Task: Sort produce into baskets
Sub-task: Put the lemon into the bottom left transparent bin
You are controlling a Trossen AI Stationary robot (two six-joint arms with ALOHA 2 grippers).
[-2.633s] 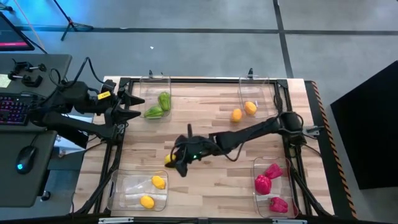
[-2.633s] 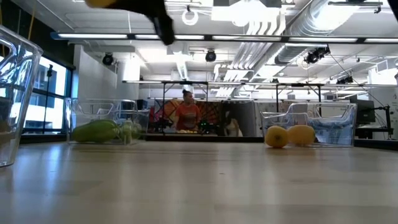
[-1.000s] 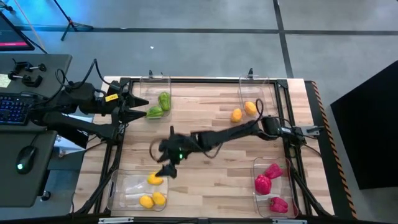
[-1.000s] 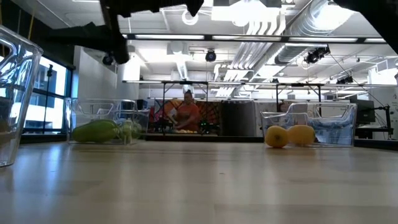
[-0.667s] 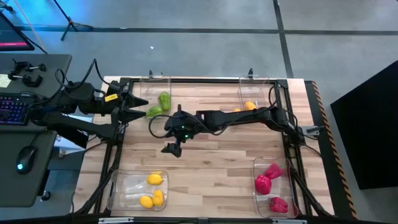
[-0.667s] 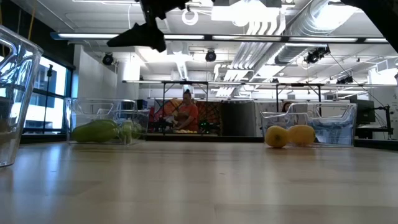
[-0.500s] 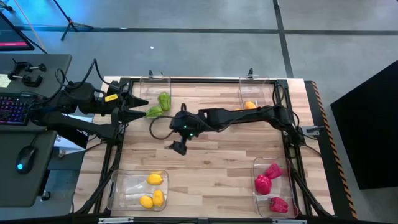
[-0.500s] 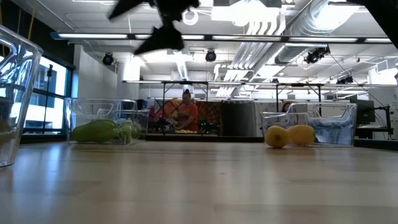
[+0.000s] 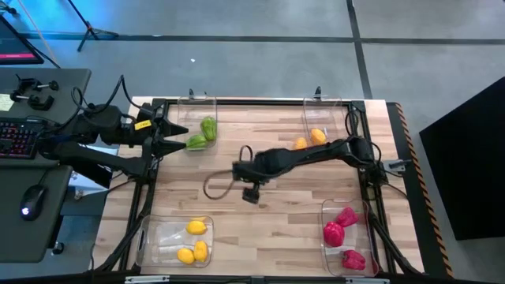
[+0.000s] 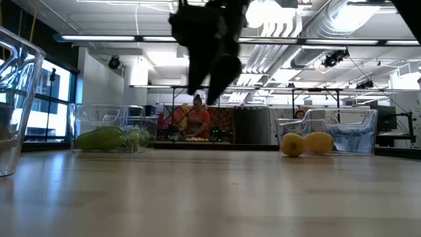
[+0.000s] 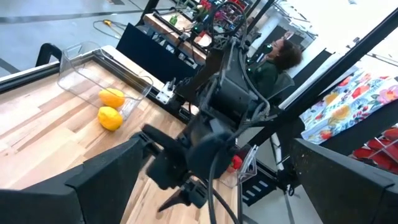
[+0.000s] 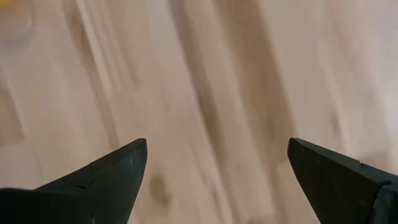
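At the table's left edge the left gripper (image 9: 170,136) waits with jaws spread and empty, two green pieces (image 9: 201,132) just beyond its tips in their basket (image 9: 197,102). Over the bare middle, the right gripper (image 9: 250,193) hangs with jaws spread wide, holding nothing; three yellow pieces (image 9: 192,241) lie in a basket (image 9: 150,244) off to its left, orange pieces (image 9: 309,140) and magenta-red pieces (image 9: 341,233) to its right

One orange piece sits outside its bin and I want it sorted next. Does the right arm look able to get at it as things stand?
Probably yes. The right gripper is open and empty over bare table, and the loose orange piece lies on open wood beside the top-right basket, with nothing on or against it.
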